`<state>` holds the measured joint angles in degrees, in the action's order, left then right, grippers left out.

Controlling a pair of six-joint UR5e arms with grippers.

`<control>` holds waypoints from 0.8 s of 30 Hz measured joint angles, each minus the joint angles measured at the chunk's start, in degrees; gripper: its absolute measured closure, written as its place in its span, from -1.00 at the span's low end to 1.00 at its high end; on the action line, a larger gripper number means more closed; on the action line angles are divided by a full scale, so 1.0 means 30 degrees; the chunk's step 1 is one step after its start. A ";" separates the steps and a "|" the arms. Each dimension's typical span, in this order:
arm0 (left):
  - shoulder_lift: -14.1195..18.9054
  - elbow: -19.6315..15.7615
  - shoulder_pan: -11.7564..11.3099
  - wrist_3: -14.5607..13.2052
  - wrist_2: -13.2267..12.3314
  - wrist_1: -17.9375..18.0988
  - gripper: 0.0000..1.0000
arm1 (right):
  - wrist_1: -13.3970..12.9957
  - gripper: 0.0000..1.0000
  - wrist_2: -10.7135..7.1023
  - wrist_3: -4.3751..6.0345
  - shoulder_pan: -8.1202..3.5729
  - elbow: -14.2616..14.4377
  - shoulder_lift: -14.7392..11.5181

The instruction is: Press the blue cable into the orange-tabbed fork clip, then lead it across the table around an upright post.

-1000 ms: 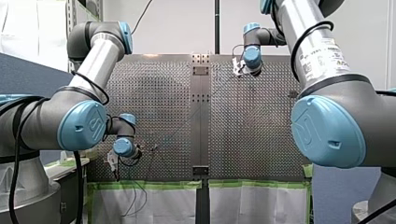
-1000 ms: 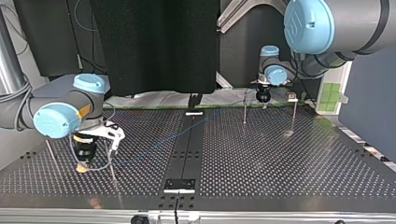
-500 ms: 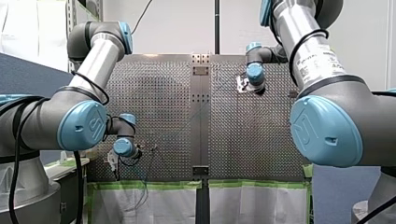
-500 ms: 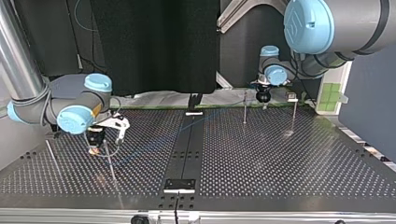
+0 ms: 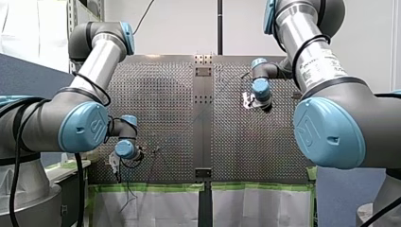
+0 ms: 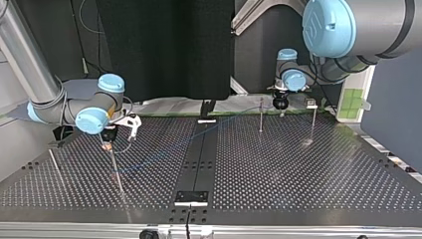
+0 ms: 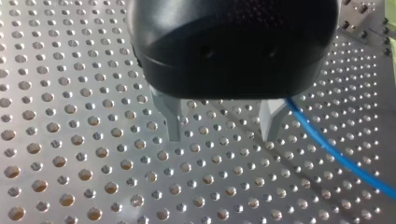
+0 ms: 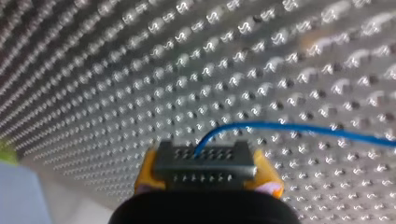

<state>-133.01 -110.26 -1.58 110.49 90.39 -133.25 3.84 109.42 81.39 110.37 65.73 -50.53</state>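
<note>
Gripping the cable (image 8: pixel 299 127), my right pincer (image 8: pixel 205 156) is closed on it above the surface (image 8: pixel 116 93); my left pincer (image 7: pixel 222 134) stands open, empty, cable lying just beside it.

The perforated metal desk (image 6: pixel 298 169) is split by a dark centre strip (image 6: pixel 199 149). In the front view a plain white wall (image 5: pixel 175 28) stands beyond it. A dark pole (image 5: pixel 220 23) rises at the middle, and a metal rack (image 5: pixel 71 16) stands at the left above a blue panel (image 5: pixel 23 75). White sheets (image 5: pixel 165 208) hang from the desk's near edge under green tape (image 5: pixel 151 187). In the top view a black curtain (image 6: pixel 164 50) hangs behind the desk, beside an aluminium strut (image 6: pixel 249 17). A grey-blue panel (image 6: pixel 393 99) stands at the right.
</note>
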 joint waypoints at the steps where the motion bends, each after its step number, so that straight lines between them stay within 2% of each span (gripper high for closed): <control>1: 0.0000 -0.0001 0.0001 0.0005 0.0000 0.0000 -0.65 | -0.0171 1.00 0.0000 0.0024 -0.0033 0.0149 0.0072; 12: -0.0001 0.0004 0.0007 0.0041 0.0495 0.0265 -0.65 | -0.1848 1.00 0.0012 0.0120 -0.0341 0.1551 0.1232; 18: 0.0000 0.0005 0.0006 0.0045 0.0538 0.0317 -0.65 | -0.2948 1.00 -0.0124 0.0085 -0.0817 0.2384 0.1748; 24: 0.0000 0.0003 0.0007 0.0034 0.0533 0.0322 -0.65 | -0.3886 1.00 -0.0552 -0.0040 -0.1291 0.2959 0.2333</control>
<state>-133.01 -110.25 -1.56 110.60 91.99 -132.29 -7.82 107.77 81.27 106.50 74.60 -43.53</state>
